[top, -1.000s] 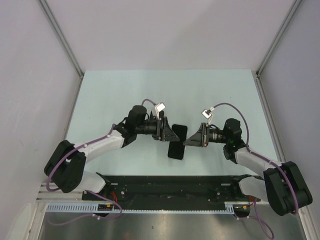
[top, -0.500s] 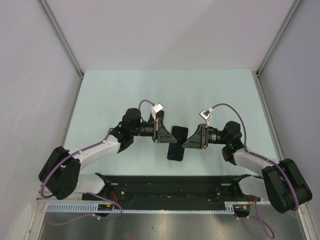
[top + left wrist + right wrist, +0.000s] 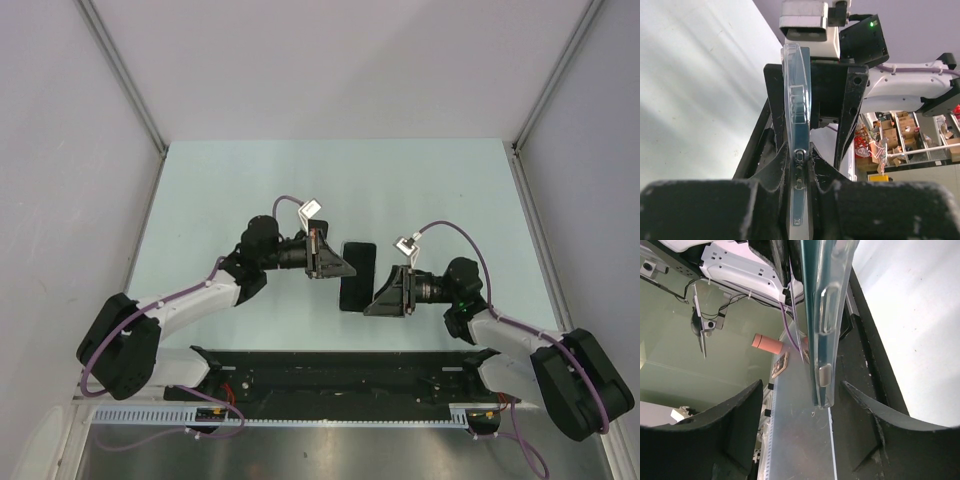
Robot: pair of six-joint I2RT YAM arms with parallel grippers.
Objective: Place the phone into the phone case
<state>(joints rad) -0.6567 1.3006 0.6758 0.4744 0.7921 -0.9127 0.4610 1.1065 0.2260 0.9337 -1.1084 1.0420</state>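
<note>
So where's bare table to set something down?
Free: far half of the table, up to the back wall, including both far corners. Crowded: centre, where left pincer and right pincer meet at the phone case; near edge, arm bases.

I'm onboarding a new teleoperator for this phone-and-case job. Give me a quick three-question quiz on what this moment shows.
1. Short answer: which gripper is clamped on the phone case?
2. Multiple choice: the right gripper is
A. shut on the case
B. open, with one finger to each side of the case's edge
C. out of every view
3. True or false: in the top view the two grippers point toward each other with the case between them.

Key
1. The left gripper; its wrist view shows the clear shell pinched edge-on between its fingers.
2. B
3. True
</note>
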